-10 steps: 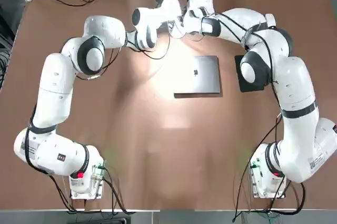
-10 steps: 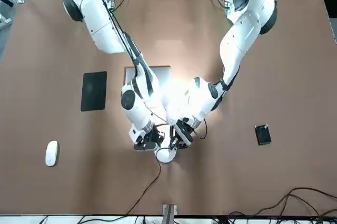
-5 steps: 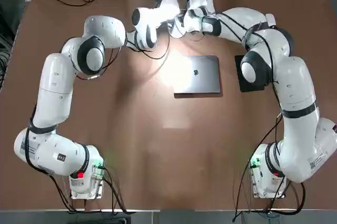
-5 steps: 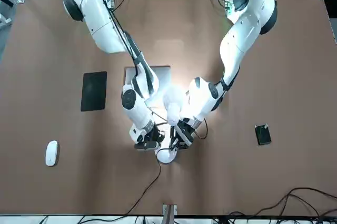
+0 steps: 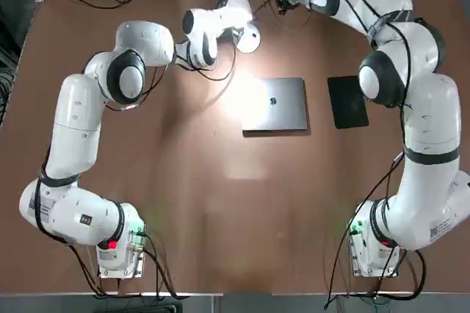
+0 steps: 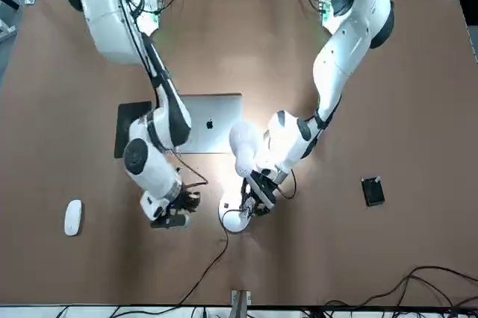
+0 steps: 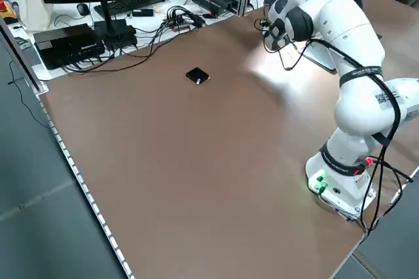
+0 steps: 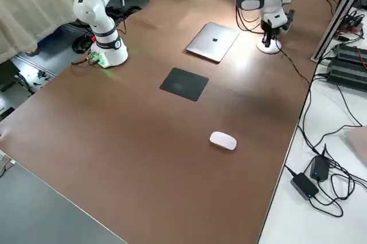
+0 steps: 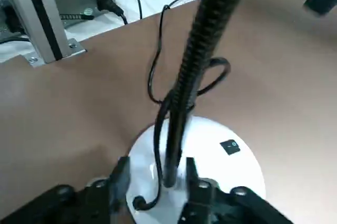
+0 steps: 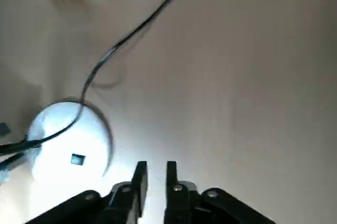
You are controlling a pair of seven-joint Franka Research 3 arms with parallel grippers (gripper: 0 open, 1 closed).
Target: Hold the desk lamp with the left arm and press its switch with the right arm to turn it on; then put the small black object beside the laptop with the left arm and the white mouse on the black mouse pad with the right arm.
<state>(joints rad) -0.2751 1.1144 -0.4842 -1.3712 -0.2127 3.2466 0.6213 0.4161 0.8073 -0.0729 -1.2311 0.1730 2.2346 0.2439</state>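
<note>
since a second ago the right gripper (image 6: 170,212) has left the lit desk lamp (image 6: 237,217), jaws slightly apart, empty; left gripper (image 9: 155,179) jaws loose around its neck. next: fetch the small black object (image 6: 373,190), left of centre.

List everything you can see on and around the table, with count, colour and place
desk lamp: one, white, lit, far edge of the table, beyond the laptop
laptop: one, grey, closed, mid table
black mouse pad: one, black, beside the laptop on the robot's right
white mouse: one, white, far right part of the table, alone
small black object: one, black, far left part of the table
cables and boxes: several, dark, off the table's edges
left hand: fingers astride the lamp's neck, just above the base
right hand: above bare table beside the lamp base, fingers slightly parted
</note>
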